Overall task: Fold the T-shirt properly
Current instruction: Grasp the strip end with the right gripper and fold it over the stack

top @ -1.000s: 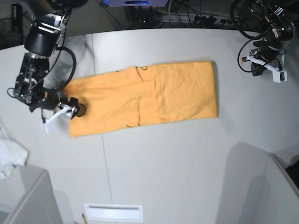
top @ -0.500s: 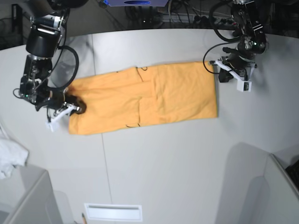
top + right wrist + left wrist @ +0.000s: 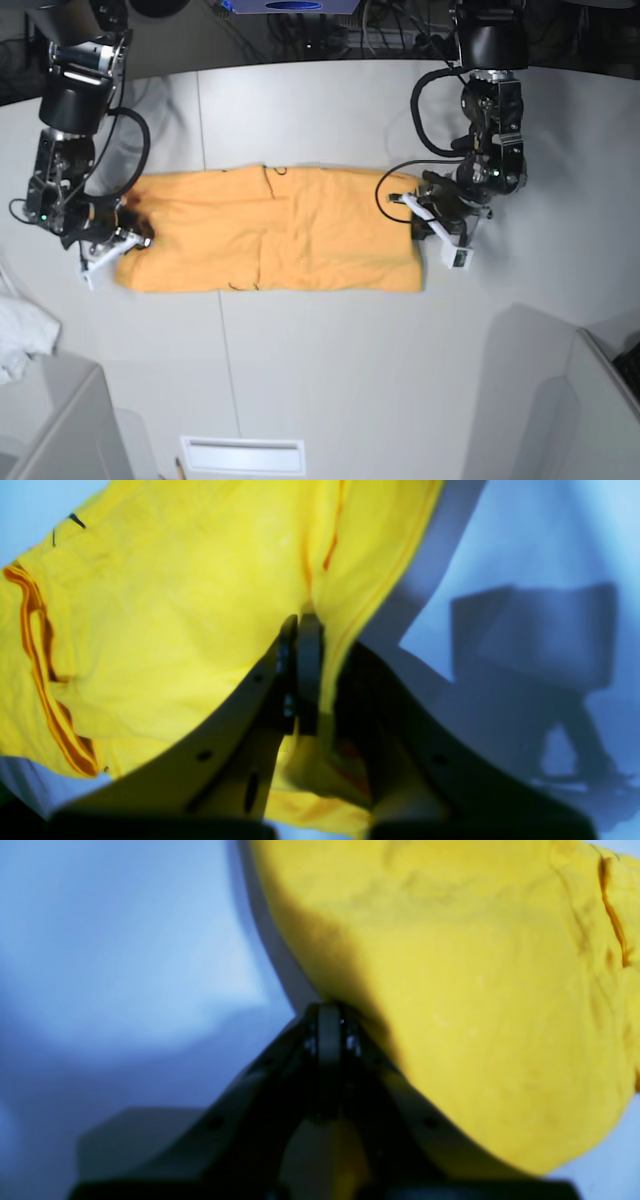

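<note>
The orange-yellow T-shirt (image 3: pixel 270 230) lies flat on the white table (image 3: pixel 330 370), folded into a long strip running left to right. My left gripper (image 3: pixel 420 222) is at the strip's right end. In the left wrist view my left gripper (image 3: pixel 327 1015) is shut, with the T-shirt's (image 3: pixel 475 990) edge against it and bulging to its right. My right gripper (image 3: pixel 130 235) is at the strip's left end. In the right wrist view my right gripper (image 3: pixel 305 622) is shut on a fold of the T-shirt (image 3: pixel 175 605) near a seam.
A small white cloth (image 3: pixel 20 335) lies at the table's left edge. Grey box-like shapes stand at the front left (image 3: pixel 50 420) and front right (image 3: pixel 560 400). Cables (image 3: pixel 400 40) run along the back edge. A white slotted panel (image 3: pixel 243 455) sits at the front.
My left arm came from the back right down onto the shirt's right end. The whole shirt has slid toward the base view's left, held at the left end and pushed at the right.
</note>
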`<act>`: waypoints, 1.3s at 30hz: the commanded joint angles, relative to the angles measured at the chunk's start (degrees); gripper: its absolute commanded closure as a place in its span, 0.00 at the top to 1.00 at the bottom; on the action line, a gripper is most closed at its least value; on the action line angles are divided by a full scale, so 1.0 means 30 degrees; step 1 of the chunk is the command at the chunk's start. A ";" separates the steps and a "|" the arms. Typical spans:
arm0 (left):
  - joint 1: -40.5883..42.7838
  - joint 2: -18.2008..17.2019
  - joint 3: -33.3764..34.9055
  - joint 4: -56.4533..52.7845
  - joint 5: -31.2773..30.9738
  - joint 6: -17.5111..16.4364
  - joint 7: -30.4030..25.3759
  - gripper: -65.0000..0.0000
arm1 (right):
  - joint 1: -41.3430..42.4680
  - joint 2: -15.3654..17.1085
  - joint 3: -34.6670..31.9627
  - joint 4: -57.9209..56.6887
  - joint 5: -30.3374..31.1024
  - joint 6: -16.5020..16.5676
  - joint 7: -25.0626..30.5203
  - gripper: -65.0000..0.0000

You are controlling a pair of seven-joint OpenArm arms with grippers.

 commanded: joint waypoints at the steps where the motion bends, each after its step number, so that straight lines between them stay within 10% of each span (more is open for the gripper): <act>1: -0.0267 -0.0139 0.0071 0.0589 -0.0253 -0.0025 -0.0283 0.00 | 0.0490 0.0231 -0.0036 0.0963 0.0480 -0.0060 0.0112 0.00; 6: 0.0231 -0.0813 0.0042 0.2230 -0.0312 -0.0025 -0.0254 0.00 | 0.0079 -0.0150 -0.0095 0.4831 0.0480 -0.2931 -0.0620 0.00; 21: 0.2663 -0.2395 -0.3592 0.3343 -0.0195 -0.0084 -0.0254 0.00 | -0.0653 -0.4282 -0.3611 0.9930 0.0480 -0.4660 -0.2056 0.00; 39: 0.4451 -0.3275 -0.5057 0.3314 -0.0224 -0.0084 -0.0254 0.00 | -0.0800 -0.6538 -1.1670 0.9959 0.0480 -0.8030 0.2486 0.00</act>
